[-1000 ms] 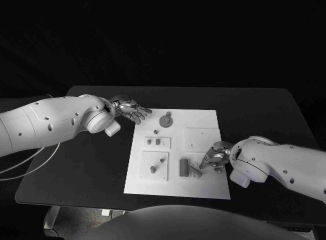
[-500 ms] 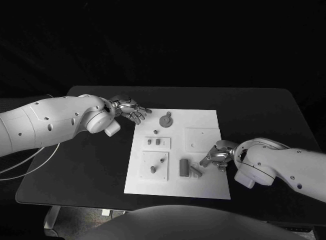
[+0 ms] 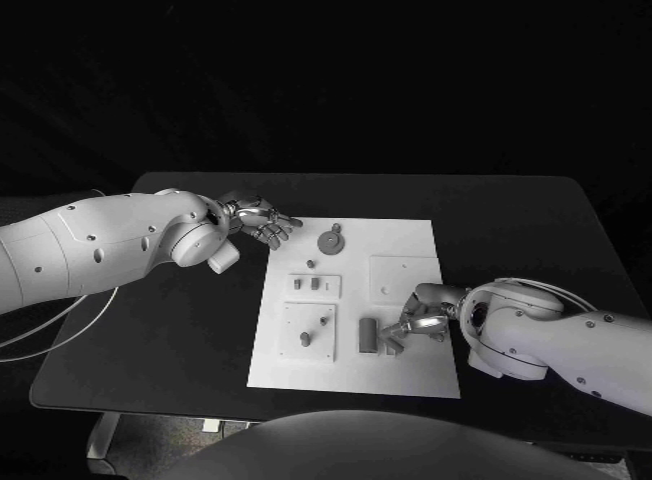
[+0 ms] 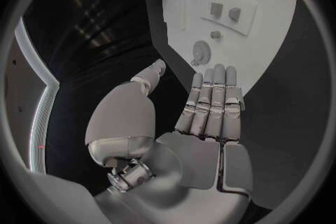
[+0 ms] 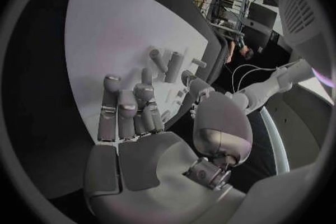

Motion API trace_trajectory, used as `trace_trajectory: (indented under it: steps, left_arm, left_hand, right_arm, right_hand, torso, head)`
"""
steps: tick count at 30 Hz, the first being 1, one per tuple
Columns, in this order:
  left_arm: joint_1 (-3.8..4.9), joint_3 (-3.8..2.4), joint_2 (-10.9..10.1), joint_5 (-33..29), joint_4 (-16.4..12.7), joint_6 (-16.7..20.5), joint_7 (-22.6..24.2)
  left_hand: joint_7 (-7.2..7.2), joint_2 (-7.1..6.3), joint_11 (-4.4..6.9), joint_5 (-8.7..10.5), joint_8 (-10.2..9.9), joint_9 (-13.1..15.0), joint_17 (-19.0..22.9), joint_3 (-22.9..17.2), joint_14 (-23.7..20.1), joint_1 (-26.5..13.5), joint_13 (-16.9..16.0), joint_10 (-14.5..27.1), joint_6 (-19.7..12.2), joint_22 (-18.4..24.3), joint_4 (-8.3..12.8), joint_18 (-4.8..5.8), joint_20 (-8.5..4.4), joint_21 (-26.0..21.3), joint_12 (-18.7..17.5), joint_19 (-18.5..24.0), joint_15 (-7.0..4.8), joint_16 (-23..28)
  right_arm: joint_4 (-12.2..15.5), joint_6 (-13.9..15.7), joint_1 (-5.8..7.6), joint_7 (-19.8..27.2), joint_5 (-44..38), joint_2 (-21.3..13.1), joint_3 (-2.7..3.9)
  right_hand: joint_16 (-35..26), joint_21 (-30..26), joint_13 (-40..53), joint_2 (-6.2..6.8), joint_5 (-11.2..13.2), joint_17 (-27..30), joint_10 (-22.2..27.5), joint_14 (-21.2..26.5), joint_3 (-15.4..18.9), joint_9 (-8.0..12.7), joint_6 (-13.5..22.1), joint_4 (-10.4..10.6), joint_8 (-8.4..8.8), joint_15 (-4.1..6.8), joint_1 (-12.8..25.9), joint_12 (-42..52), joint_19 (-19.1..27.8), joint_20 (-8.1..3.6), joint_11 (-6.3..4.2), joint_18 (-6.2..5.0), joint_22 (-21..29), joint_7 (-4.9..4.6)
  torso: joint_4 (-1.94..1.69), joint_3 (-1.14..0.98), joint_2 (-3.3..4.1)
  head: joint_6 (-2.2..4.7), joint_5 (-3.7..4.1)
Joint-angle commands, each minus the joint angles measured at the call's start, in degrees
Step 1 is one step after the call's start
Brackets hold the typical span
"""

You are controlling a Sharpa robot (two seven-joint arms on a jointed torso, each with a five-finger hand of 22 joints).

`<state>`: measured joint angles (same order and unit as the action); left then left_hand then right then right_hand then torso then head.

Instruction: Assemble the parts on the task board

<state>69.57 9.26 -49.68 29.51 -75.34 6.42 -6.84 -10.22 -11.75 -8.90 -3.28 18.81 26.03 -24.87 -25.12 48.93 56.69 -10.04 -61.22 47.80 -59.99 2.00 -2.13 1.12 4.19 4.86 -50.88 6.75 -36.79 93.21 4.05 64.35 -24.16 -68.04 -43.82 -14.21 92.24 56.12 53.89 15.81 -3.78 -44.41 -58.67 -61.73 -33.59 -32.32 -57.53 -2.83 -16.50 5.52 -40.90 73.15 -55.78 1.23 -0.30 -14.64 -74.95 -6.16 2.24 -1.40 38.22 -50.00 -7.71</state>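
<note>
The white task board (image 3: pixel 413 365) lies in the middle of the black table. On it are a round gear-like part (image 3: pixel 332 240), a small peg (image 3: pixel 312 264), two small pieces (image 3: pixel 315 285) on a raised plate, and an upright grey block (image 3: pixel 367 335) with a small slanted part (image 3: pixel 394 344) beside it. My right hand (image 3: pixel 423 316) hovers over the board's right side, fingertips just by the slanted part; its fingers (image 5: pixel 129 109) are partly curled with nothing in them. My left hand (image 3: pixel 263 222) floats off the board's far left corner, fingers (image 4: pixel 211 102) straight, holding nothing.
A square raised plate (image 3: pixel 406 277) sits just beyond my right hand and a second plate (image 3: pixel 309 330) with pegs sits at the board's near left. Bare table (image 3: pixel 168 340) surrounds the board. The gear-like part (image 4: pixel 201 50) lies ahead of my left fingertips.
My right hand has crept a little to the left and lower, toward the slanted part beside the grey block, and its forearm has swung nearer. The left arm has stayed put.
</note>
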Motion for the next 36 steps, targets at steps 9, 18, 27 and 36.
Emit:
trace_trajectory:
  steps: [9,18,27,36]
  left_arm:
    - [0.15,-0.02,0.0,0.13,-0.17,-1.05,0.11]
    - [0.15,-0.01,0.07,0.17,-0.15,-1.19,0.02]
    - [0.15,0.0,0.11,0.17,-0.15,-1.27,-0.06]
    - [0.15,0.01,0.16,0.18,-0.15,-1.25,-0.18]
  left_hand:
    - [-0.12,0.07,-0.36,0.1,-0.14,-0.08,-0.08,0.08,0.02,0.19,0.07,0.02,-0.07,0.03,-0.21,-1.11,-0.1,-0.13,-0.19,0.11,-0.07,0.4]
    - [-0.12,0.07,-0.36,0.11,-0.14,-0.08,-0.1,0.1,0.02,0.18,0.07,0.01,-0.05,0.03,-0.27,-1.11,-0.1,-0.13,-0.19,0.11,-0.07,0.42]
    - [-0.12,0.06,-0.36,0.11,-0.13,-0.08,-0.12,0.11,0.02,0.17,0.07,0.0,-0.03,0.04,-0.33,-1.11,-0.1,-0.14,-0.19,0.11,-0.07,0.43]
    - [-0.11,0.06,-0.36,0.11,-0.13,-0.08,-0.13,0.12,0.02,0.17,0.07,0.0,-0.03,0.04,-0.39,-1.11,-0.1,-0.14,-0.19,0.12,-0.07,0.45]
  right_arm:
    - [0.2,-4.04,-0.15,-0.78,-17.91,0.82,-0.01]
    - [0.24,-6.83,-0.42,-0.77,-19.45,1.52,-0.01]
    - [0.56,-8.09,-0.96,-0.35,-17.64,2.09,0.0]
    - [0.75,-7.9,-1.1,0.09,-15.91,2.53,0.01]
  right_hand:
    - [0.5,0.03,0.08,0.15,-0.42,-0.14,-0.26,-0.2,0.5,-0.31,-1.3,0.97,-0.84,0.2,0.21,0.39,-0.23,-0.67,-0.5,-0.36,-0.34,0.73]
    - [0.67,0.4,0.29,-3.33,-1.06,0.11,-2.37,-1.34,2.41,-0.73,-4.44,-0.86,-2.46,0.35,-2.68,0.84,-0.88,-1.21,-1.88,-0.36,-0.46,1.99]
    - [0.7,0.32,0.57,-7.0,-2.05,0.19,-3.47,-2.08,5.25,-0.35,-5.94,-4.07,-2.83,0.51,-2.73,0.53,-1.4,-1.4,-2.35,-0.36,-0.37,2.61]
    - [0.58,0.16,0.91,-9.92,-3.56,0.24,-4.29,-2.52,6.35,0.09,-6.73,-6.66,-2.9,0.57,-2.46,0.24,-1.71,-1.47,-2.6,-0.36,-0.35,2.85]
  torso:
    - [-0.04,0.07,-0.02]
    - [-0.05,0.05,-0.02]
    - [-0.04,0.03,-0.02]
    - [0.0,0.02,-0.01]
  head:
    - [0.0,-0.01]
    - [0.0,0.07]
    - [0.0,0.0]
    - [0.0,0.07]
